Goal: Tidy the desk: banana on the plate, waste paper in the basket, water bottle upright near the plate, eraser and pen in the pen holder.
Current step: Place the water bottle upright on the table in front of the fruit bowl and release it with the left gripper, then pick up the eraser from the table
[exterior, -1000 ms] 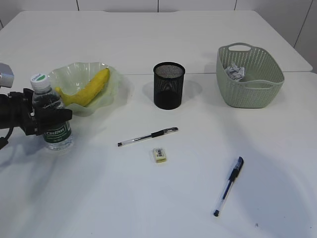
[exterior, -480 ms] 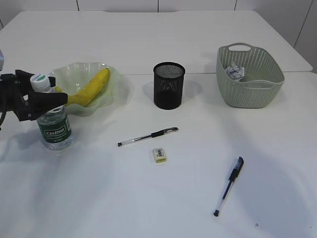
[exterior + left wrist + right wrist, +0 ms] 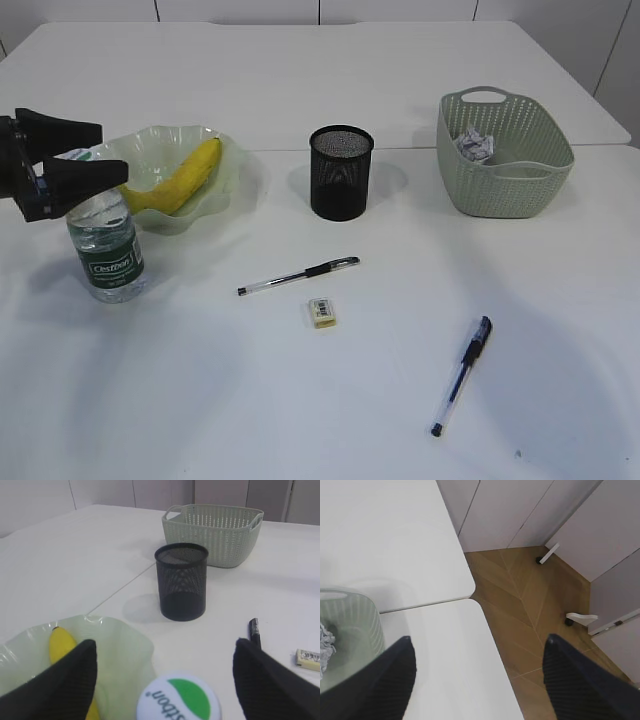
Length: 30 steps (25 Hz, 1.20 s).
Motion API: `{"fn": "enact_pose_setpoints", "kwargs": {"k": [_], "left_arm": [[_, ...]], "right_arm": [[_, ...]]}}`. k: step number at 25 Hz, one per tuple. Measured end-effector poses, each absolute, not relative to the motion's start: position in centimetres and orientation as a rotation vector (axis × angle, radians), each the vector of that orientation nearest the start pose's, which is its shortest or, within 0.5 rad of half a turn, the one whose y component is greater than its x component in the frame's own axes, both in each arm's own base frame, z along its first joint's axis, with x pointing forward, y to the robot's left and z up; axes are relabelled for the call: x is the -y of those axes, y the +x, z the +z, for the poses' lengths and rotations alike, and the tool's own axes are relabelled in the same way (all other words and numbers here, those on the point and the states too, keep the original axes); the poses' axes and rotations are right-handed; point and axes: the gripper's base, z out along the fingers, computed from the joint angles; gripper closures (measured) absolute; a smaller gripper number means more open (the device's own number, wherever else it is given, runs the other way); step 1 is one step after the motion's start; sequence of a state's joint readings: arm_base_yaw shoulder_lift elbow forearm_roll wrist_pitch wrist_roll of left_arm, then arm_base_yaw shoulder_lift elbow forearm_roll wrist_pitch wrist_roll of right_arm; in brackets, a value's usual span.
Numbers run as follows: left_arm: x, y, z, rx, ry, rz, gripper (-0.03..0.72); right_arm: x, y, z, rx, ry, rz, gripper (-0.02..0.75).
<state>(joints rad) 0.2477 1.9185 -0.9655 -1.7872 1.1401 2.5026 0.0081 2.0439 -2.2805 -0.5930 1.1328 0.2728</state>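
The left gripper (image 3: 85,150) has let go and lifted, jaws wide above the cap, leaving the water bottle (image 3: 104,245) upright beside the plate (image 3: 235,165) with the banana (image 3: 180,175); pens and eraser (image 3: 322,312) remain on the counter (image 3: 300,400); right gripper wide, empty

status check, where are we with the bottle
Left gripper open, above the bottle. Bottle upright beside plate. Right gripper open, off by the basket. Nothing in the way.
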Motion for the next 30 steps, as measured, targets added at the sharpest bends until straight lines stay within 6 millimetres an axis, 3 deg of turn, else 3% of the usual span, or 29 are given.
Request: {"fn": "enact_pose_setpoints", "kwargs": {"k": [16,30], "left_arm": [[-0.3,34.1,24.8,-1.454,0.879,-0.48,0.094],[-0.7,31.2,31.6,-1.481,0.802,-0.207,0.095]], "right_arm": [[4.6,45.1,40.6,-2.232,0.256,-0.667,0.151],[3.2,45.3,39.8,-2.298,0.277,-0.429,0.15]]}}
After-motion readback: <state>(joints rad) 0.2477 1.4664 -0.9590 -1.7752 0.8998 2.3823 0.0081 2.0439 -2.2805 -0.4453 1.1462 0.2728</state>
